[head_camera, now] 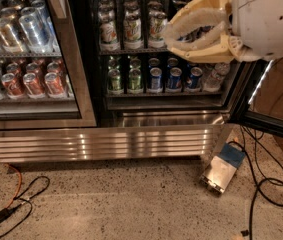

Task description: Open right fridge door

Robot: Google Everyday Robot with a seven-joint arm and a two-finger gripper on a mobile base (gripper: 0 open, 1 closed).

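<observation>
End effector (169, 36) high, fridge door (270, 122) seemingly open

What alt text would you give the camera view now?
The tall glass right fridge door in its dark metal frame stands swung open at right, baring shelves of bottles and cans; the cream two-finger gripper hangs before them, upper right.
</observation>
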